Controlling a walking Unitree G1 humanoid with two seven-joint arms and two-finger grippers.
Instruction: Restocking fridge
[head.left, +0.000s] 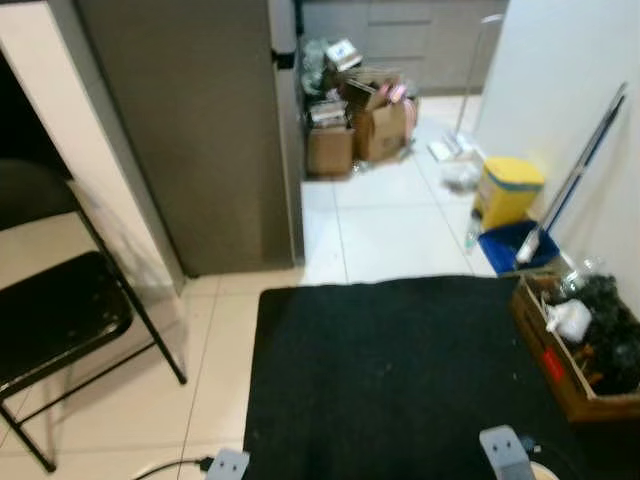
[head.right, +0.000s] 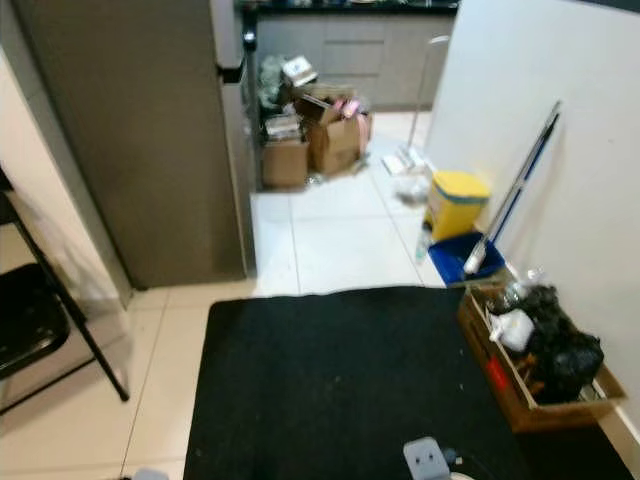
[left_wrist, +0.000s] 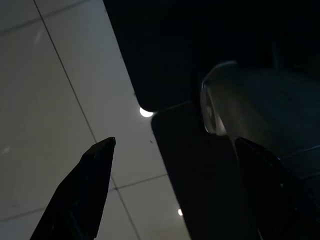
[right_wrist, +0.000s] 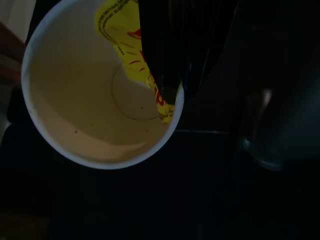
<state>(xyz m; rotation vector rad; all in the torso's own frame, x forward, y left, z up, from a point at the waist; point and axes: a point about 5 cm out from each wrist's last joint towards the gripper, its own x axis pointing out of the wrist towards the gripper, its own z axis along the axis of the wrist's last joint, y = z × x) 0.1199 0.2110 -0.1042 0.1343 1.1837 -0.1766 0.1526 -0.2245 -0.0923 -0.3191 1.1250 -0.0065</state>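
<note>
A: Where's the cup (right_wrist: 95, 100)?
B: Pinched at its rim in the right gripper (right_wrist: 167, 75); one finger (right_wrist: 160, 45) is inside against the yellow label, fingers clenched on the wall.
A: The left gripper (left_wrist: 175, 190)?
B: Fingers released, spread over floor tiles (left_wrist: 50, 100) and the black mat's (head.left: 390, 370) edge. The fridge (head.left: 200, 130) stands well beyond the fingers

Open tiled aisle (head.left: 385, 215) between fridge (head.left: 200, 130) and wall, cardboard boxes (head.left: 355, 135) at its end.
</note>
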